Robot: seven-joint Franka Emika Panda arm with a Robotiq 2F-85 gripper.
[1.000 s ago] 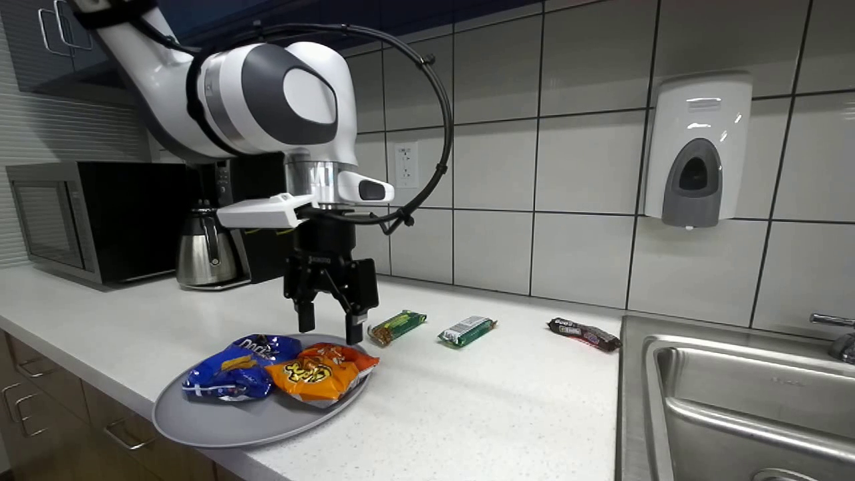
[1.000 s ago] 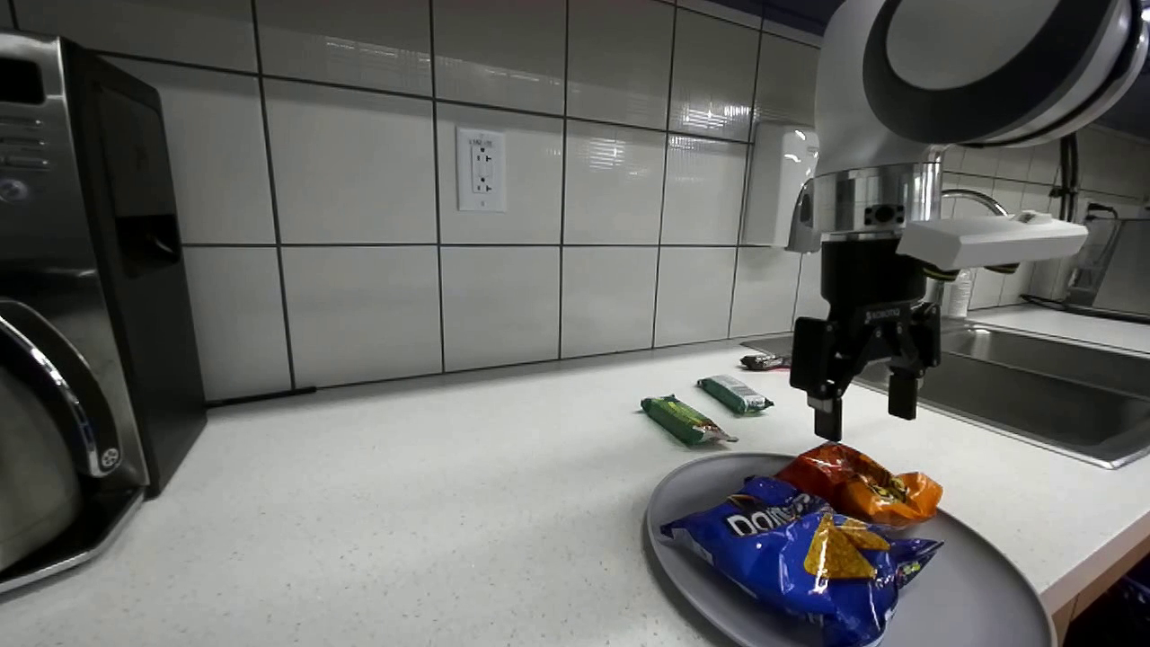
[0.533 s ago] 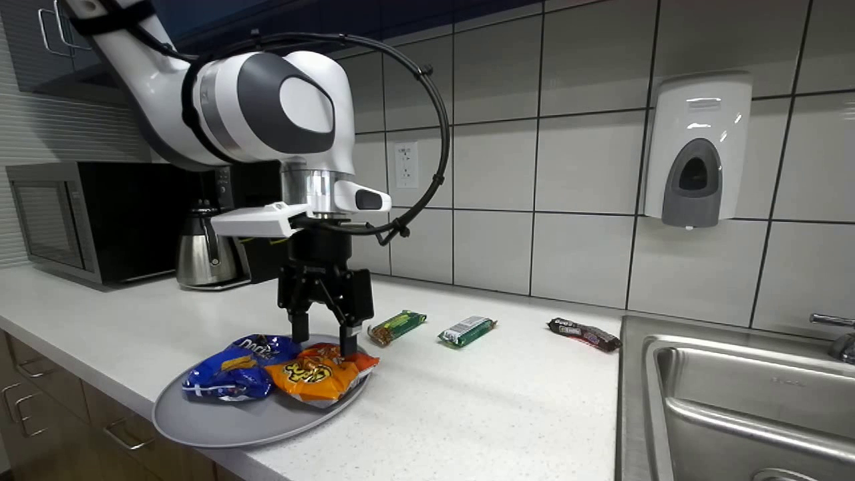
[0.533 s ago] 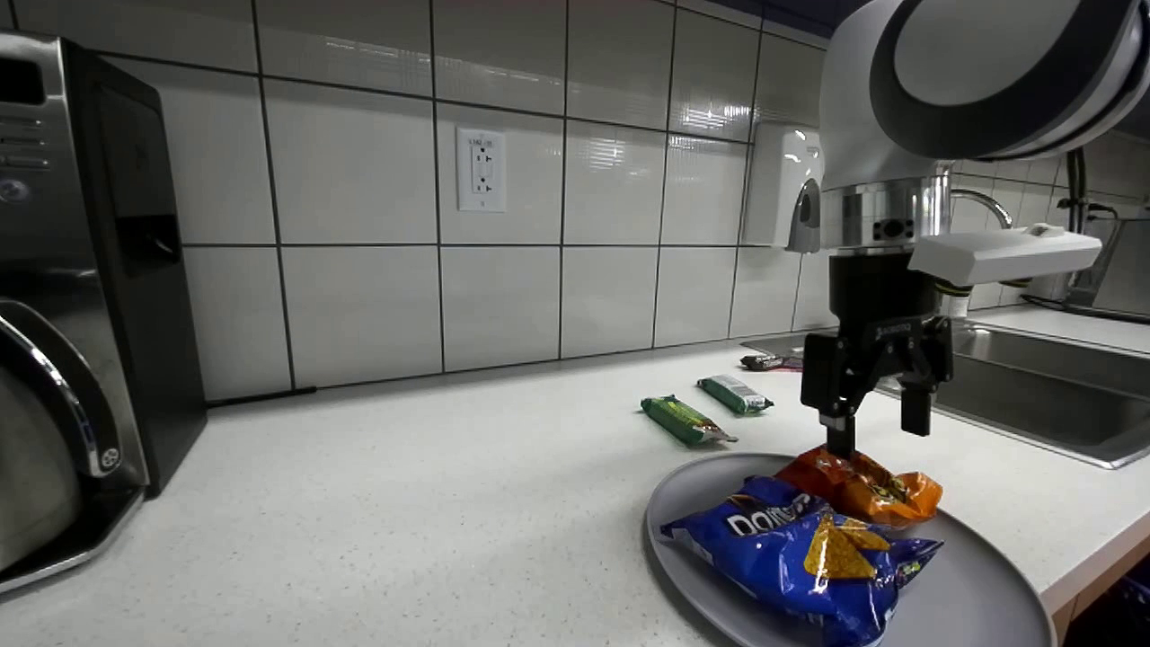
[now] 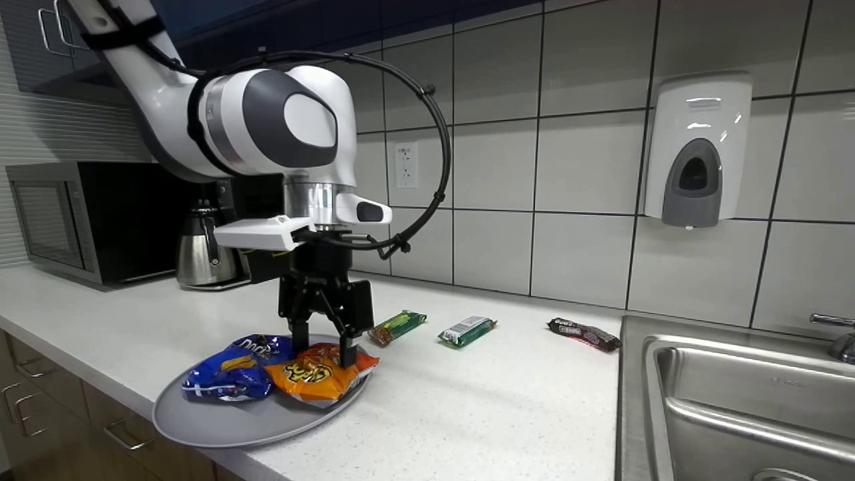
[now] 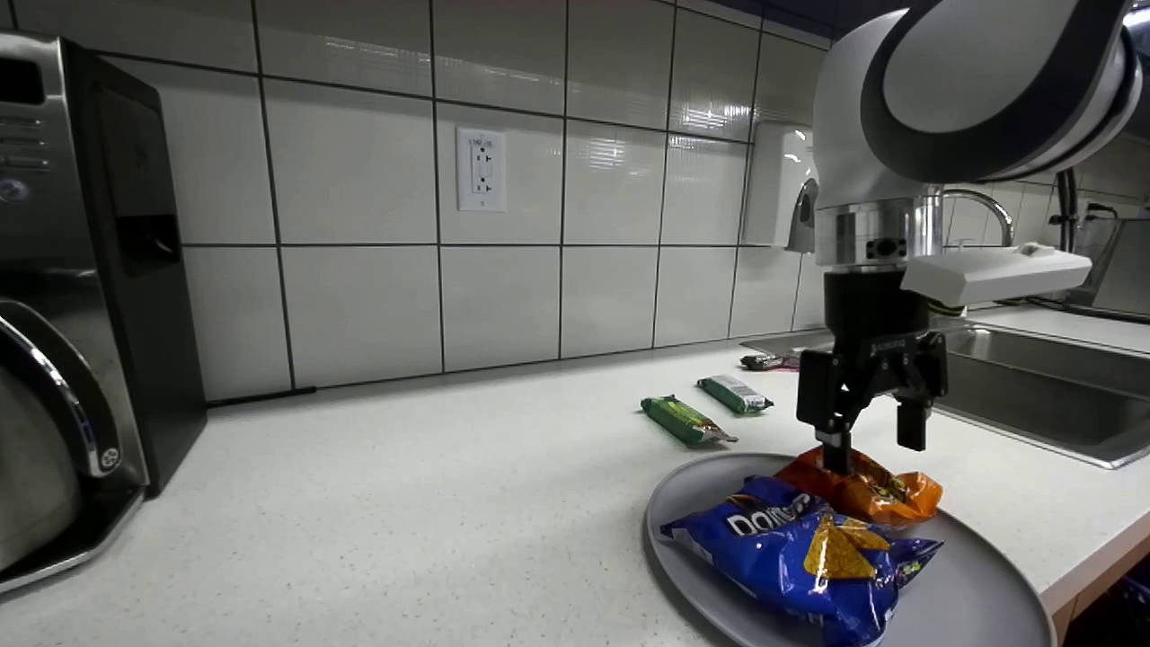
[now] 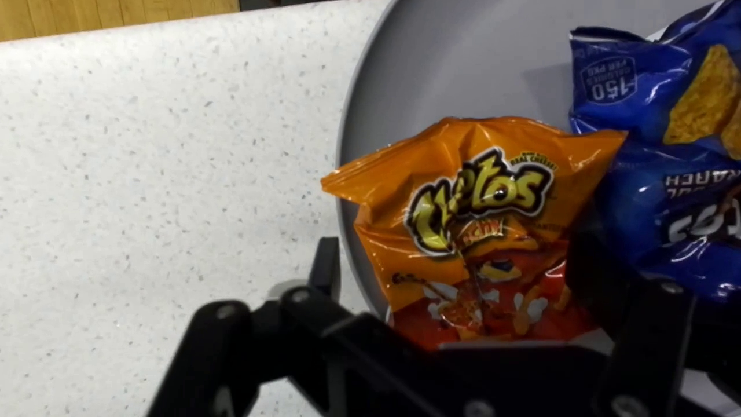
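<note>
Gripper (image 5: 324, 352) lower, astride Cheetos bag (image 7: 474, 226), contact unclear; Doritos bag (image 7: 654, 162) reads "150".

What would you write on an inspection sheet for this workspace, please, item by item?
Surface: white speckled counter; gray plate near its edge.
Main things: orange Cheetos bag, blue Doritos bag, both on the gray plate.
Clutter: two green-wrapped bars, one dark-wrapped bar.
Gripper: open, pointing down over the orange Cheetos bag; contact unclear.
Cables: black cable looping beside the robot arm.
Surroundings: steel sink, soap dispenser, microwave, carafe, wall outlet.
</note>
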